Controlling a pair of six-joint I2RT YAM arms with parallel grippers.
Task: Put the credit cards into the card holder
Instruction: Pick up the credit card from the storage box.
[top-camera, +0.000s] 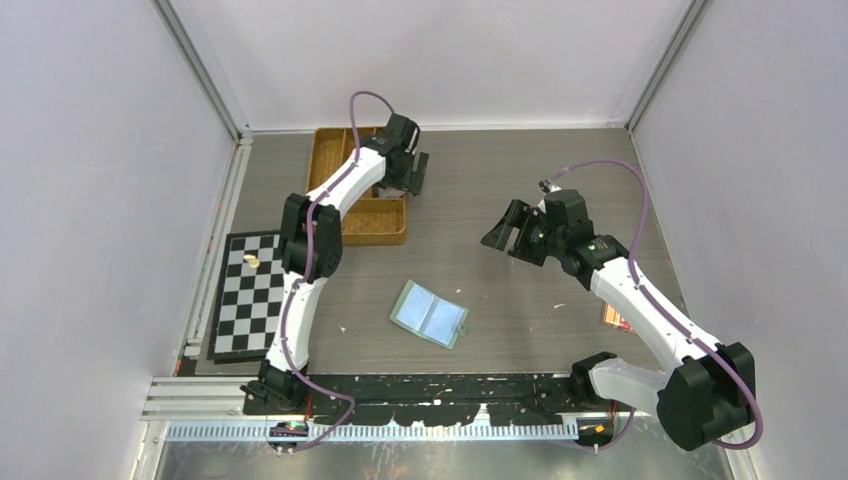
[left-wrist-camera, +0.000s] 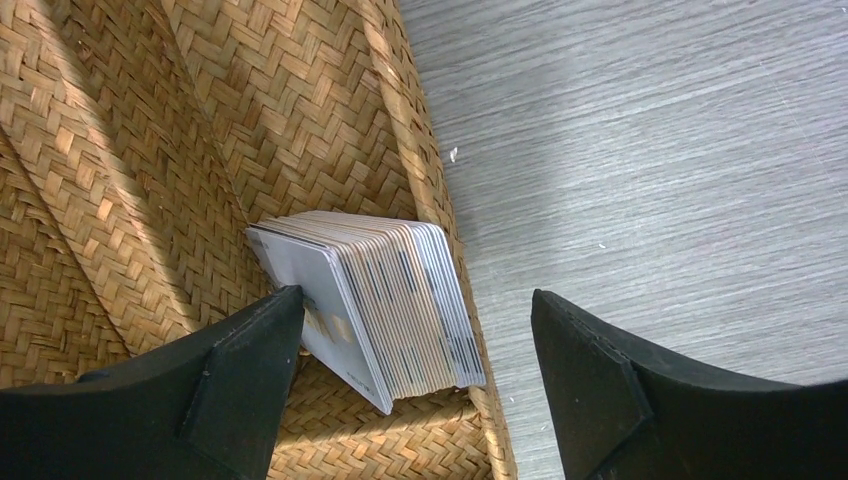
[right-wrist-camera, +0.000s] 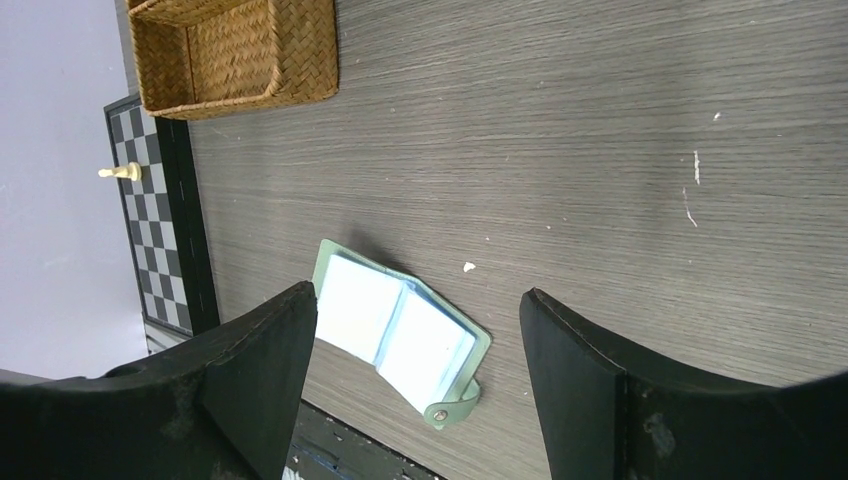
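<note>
Nearest the arm bases, the sage-green folding card holder (top-camera: 430, 313) (right-wrist-camera: 400, 335) lies open and flat on the grey wood-grain table (top-camera: 520, 180). Its two pale blue pockets face up. In the top view its long axis runs diagonally from far left to near right, and the snap tab points towards the right arm's base.

To the left lies a black-and-white chessboard (top-camera: 245, 295) with one small cream chess piece (top-camera: 252, 261) on it.

Further out, the right end effector (top-camera: 505, 235) (right-wrist-camera: 418, 293) hangs above the table with its fingers spread wide, holding nothing.

Farthest, the left end effector (top-camera: 412, 175) (left-wrist-camera: 415, 293) is down at the woven brown divided tray (top-camera: 375, 225) (left-wrist-camera: 150, 150), open. The stack of silvery-grey credit cards (left-wrist-camera: 380, 300) stands tilted on edge in the tray against its wall. One finger is just beside the front card and the other is outside the wall, over the table.
</note>
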